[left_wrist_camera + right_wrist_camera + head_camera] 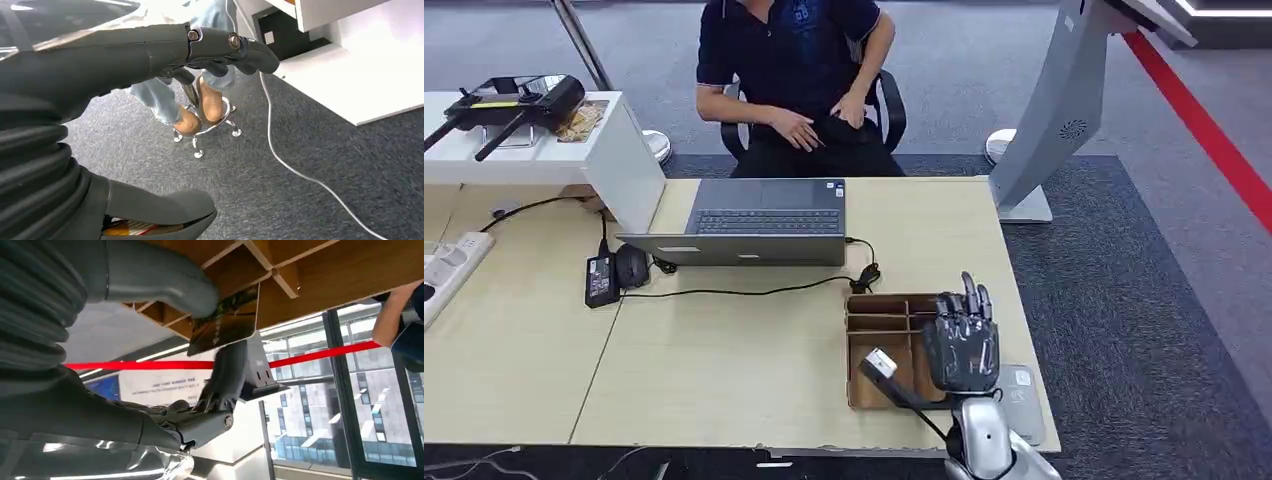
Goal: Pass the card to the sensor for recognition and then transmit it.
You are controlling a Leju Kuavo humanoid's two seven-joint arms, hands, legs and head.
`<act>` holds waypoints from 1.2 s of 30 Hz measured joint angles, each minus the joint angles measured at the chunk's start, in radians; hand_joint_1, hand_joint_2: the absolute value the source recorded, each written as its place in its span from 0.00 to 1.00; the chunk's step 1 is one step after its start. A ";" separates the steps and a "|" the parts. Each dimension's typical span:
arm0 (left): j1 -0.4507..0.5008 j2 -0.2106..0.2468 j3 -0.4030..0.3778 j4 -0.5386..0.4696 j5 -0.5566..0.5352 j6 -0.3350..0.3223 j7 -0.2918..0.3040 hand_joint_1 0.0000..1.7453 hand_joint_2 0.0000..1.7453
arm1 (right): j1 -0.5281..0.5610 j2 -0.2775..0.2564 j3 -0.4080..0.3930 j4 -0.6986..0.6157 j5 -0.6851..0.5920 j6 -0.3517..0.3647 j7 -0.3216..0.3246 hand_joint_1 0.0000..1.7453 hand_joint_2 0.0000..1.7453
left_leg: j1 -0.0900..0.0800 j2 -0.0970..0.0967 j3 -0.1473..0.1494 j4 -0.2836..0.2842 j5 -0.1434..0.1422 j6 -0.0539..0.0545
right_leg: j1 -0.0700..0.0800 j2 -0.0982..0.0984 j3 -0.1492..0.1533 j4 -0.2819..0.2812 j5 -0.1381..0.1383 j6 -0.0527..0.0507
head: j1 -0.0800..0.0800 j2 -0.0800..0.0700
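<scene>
My right hand (962, 345) hovers over the right side of a brown wooden divider tray (879, 325) near the table's front right corner. In the right wrist view a dark card (225, 325) sits pinched between the thumb (165, 285) and a finger (235, 367), right against the tray's compartments (280, 275). A flat grey sensor pad (1022, 398) lies on the table just right of the tray, partly hidden by my wrist. My left hand (165, 55) hangs low beside the table, fingers apart, holding nothing.
A person (794, 70) sits behind the table facing a grey laptop (759, 222) with its cable, mouse (631, 264) and power brick. A grey kiosk stand (1054, 110) rises at the back right. A white shelf (544, 140) stands on the left.
</scene>
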 joint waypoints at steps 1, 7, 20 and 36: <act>0.000 0.000 0.000 0.000 0.000 0.000 0.000 0.00 1.00 | 0.000 0.000 0.002 0.003 0.000 0.000 0.001 1.00 1.00 | 0.000 0.000 0.000 0.000 0.000 0.000 | 0.000 0.000 0.000 0.000 0.000 0.000 | 0.000 0.000; 0.000 0.001 0.000 0.000 0.000 0.000 -0.002 0.00 1.00 | -0.011 -0.004 0.010 0.011 -0.010 0.000 0.005 1.00 1.00 | 0.000 0.000 0.000 0.000 0.000 0.000 | 0.000 0.000 0.000 0.000 0.000 0.000 | 0.000 0.000; 0.000 0.001 0.001 0.000 0.000 0.000 -0.005 0.00 1.00 | -0.008 -0.011 0.017 -0.003 -0.010 -0.001 0.020 1.00 1.00 | 0.000 0.000 0.001 0.000 0.000 0.000 | 0.000 0.000 0.001 0.000 0.000 0.000 | 0.000 0.000; -0.001 0.001 0.038 0.000 0.008 0.000 -0.006 0.00 1.00 | 0.042 -0.157 -0.055 -0.463 0.043 0.034 0.102 1.00 1.00 | 0.000 0.000 0.002 0.001 0.000 0.000 | 0.000 0.000 0.001 0.000 0.000 0.000 | 0.000 0.000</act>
